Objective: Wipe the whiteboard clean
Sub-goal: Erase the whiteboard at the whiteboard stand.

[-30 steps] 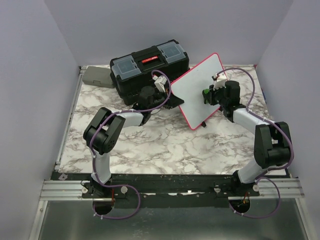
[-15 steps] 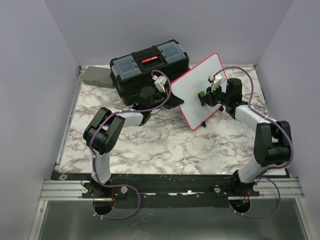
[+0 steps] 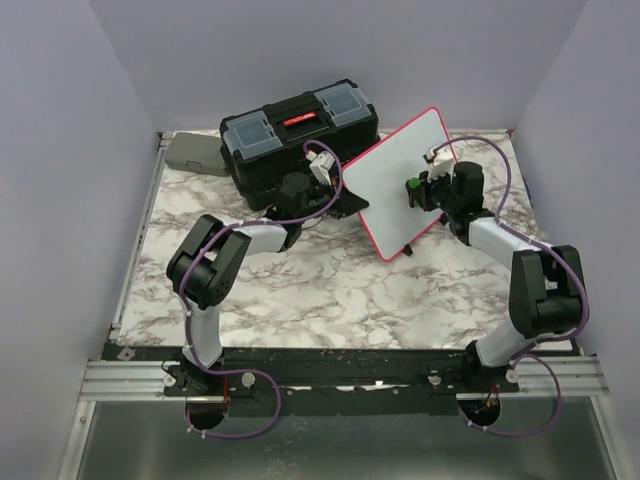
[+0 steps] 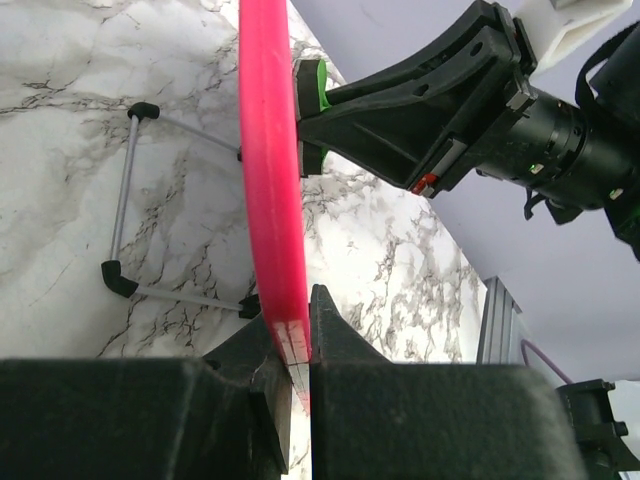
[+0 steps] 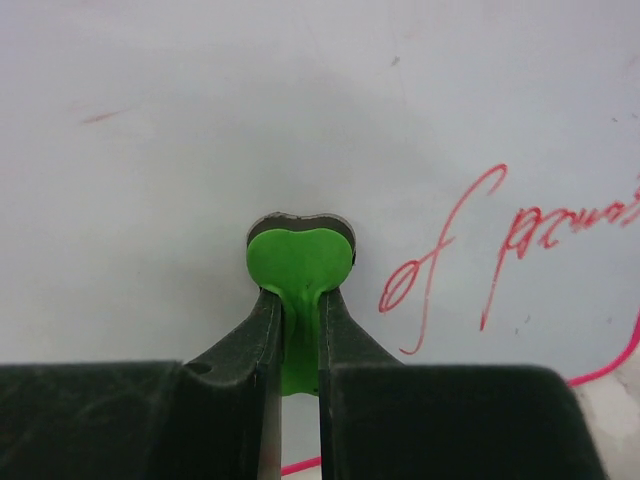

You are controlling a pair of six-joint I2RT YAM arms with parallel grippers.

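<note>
The whiteboard [image 3: 385,185] with a pink-red frame stands tilted in front of the toolbox. My left gripper [image 3: 341,197] is shut on its left frame edge; the left wrist view shows the pink edge [image 4: 268,180] clamped between the fingers of that gripper [image 4: 298,322]. My right gripper [image 3: 418,190] is shut on a green eraser [image 3: 411,184] and presses it against the board face. In the right wrist view the eraser [image 5: 300,258] sits between the jaws of the gripper [image 5: 298,300], flat on the white surface [image 5: 200,130]. Red handwriting [image 5: 470,240] lies to its right.
A black toolbox [image 3: 298,130] stands behind the board, with a grey box [image 3: 195,153] at the back left. The board's wire stand with black feet [image 4: 120,230] rests on the marble tabletop [image 3: 330,285]. Walls enclose the table on three sides.
My right gripper slid the eraser a little left across the board, then back right to about where it was. The left gripper and board have not moved.
</note>
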